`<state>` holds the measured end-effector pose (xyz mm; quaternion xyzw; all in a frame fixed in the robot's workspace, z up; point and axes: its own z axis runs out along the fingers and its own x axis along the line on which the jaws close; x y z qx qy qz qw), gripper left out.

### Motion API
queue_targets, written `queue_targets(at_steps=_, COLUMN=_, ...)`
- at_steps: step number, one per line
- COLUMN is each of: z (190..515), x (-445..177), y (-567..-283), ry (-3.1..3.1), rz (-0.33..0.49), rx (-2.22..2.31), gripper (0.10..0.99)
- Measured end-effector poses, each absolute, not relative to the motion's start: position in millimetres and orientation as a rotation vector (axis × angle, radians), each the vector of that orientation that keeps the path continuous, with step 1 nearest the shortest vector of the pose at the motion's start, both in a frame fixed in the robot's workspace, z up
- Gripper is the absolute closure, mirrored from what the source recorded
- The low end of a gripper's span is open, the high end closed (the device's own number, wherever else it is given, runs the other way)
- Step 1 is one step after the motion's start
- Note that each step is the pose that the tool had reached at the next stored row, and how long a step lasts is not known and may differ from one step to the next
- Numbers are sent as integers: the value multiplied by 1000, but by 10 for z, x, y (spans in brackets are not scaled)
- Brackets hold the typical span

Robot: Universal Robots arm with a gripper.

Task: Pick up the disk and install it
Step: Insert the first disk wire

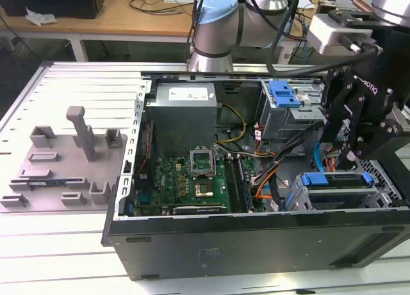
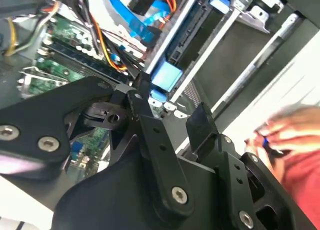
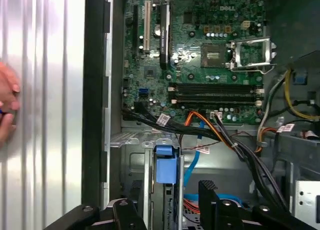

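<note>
One robot arm (image 1: 214,25) reaches into an open computer case (image 1: 256,244) lying on a metal worktop (image 1: 64,244). We see the disk (image 1: 336,179), silver with a blue carrier frame, sitting in the drive cage (image 1: 392,183) at the case's near corner on the exterior view's right. Its long axis runs along the case's near wall. Our gripper (image 1: 359,155) hangs directly over it, close but seemingly not touching. In the first wrist view the jaws stand apart and empty, with the carrier's blue end (image 3: 166,165) between them. We judge the disk lies straight below the jaws.
</note>
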<state>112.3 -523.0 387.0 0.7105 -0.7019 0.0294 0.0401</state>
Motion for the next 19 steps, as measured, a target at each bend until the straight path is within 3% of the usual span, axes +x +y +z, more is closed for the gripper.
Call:
queue_targets(at_steps=2, z=3870, x=1122, y=-5181, ry=-2129, rz=134, rx=2154, gripper=525)
queue_targets(at_steps=6, z=3867, x=1122, y=-5090, ry=-2112, rz=308, rx=2104, gripper=537)
queue_targets(at_steps=7, z=3865, x=1123, y=-5090, ry=-2118, rz=318, rx=2095, gripper=537)
queue_targets(at_steps=8, z=3861, x=1123, y=-5090, ry=-2127, rz=321, rx=2083, gripper=612)
queue_targets(at_steps=13, z=3815, x=1121, y=-5082, ry=-2195, rz=318, rx=1997, gripper=612)
queue_targets(at_steps=19, z=3794, x=1133, y=-4706, ry=-2115, rz=449, rx=1928, gripper=612)
